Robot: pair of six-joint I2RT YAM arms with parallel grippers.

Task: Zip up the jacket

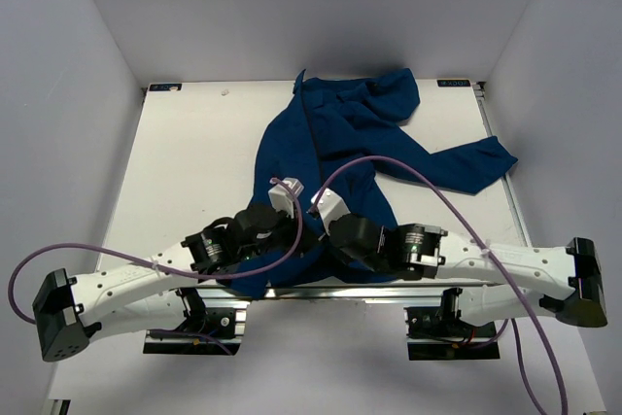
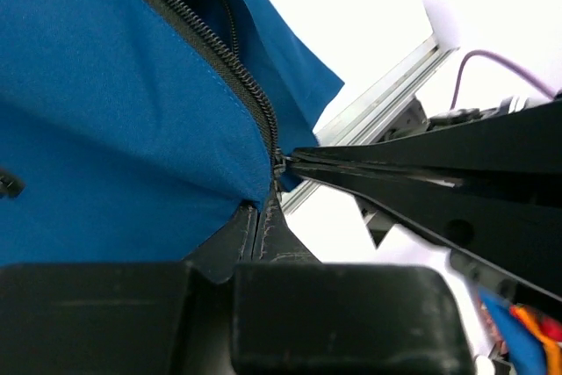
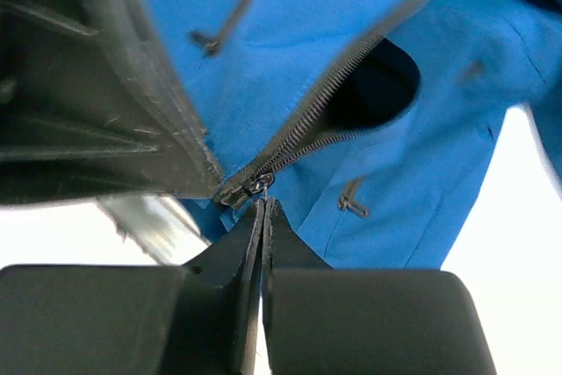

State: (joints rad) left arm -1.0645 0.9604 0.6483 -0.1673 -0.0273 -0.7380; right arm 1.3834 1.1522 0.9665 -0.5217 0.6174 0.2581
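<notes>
The royal-blue jacket (image 1: 335, 138) lies flat on the white table, collar far, hem at the near edge. Its dark zipper (image 1: 313, 133) is open, and black lining shows in the gap. My left gripper (image 1: 292, 230) is shut on the hem at the zipper's bottom end (image 2: 274, 183). My right gripper (image 1: 321, 230) is shut on the zipper pull (image 3: 260, 187), tip to tip with the left. The right gripper's fingers (image 2: 421, 173) reach in from the right in the left wrist view. The zipper teeth (image 3: 338, 98) run up and away, still parted.
The table's near metal edge (image 2: 378, 107) runs right under the hem. One sleeve (image 1: 466, 162) stretches toward the table's right edge. Purple cables (image 1: 428, 187) loop over both arms. White walls close in the table on three sides.
</notes>
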